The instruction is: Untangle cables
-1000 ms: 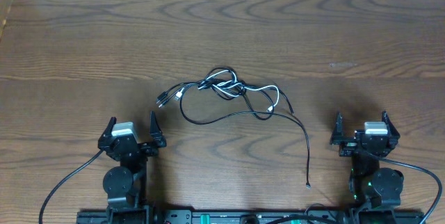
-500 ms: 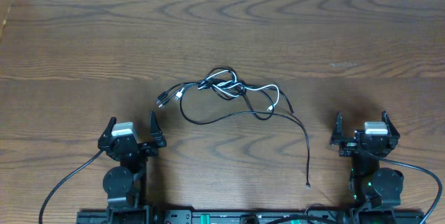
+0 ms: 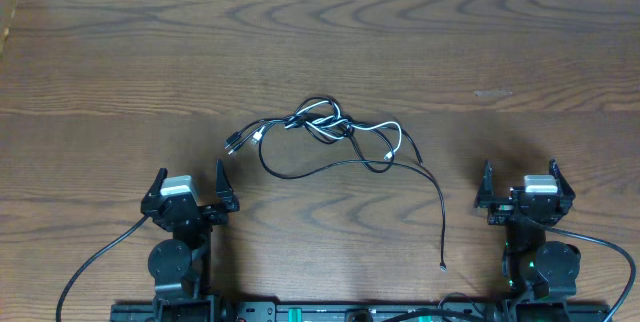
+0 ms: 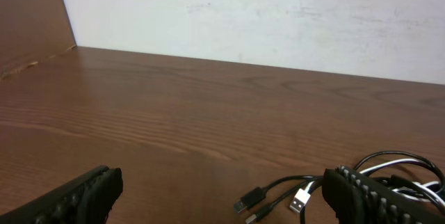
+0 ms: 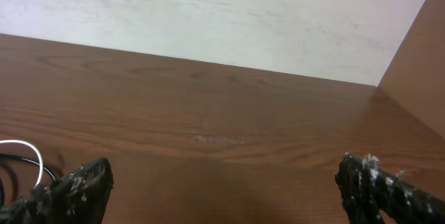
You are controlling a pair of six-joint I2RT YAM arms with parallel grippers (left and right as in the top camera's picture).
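Cables (image 3: 322, 122) lie knotted mid-tabletop (image 3: 120, 62) — one black end trails toward the near right. Left pincer (image 3: 190, 175) and right pincer (image 3: 520, 170) — both spread, well apart from them.

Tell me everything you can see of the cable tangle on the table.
The cables lie in a loose knot mid-table: thin black cords twisted with one white cord. Small plugs fan out at its left; one black strand trails right and toward the near edge, ending in a free plug. They rest on the wooden table; nothing else touches them.
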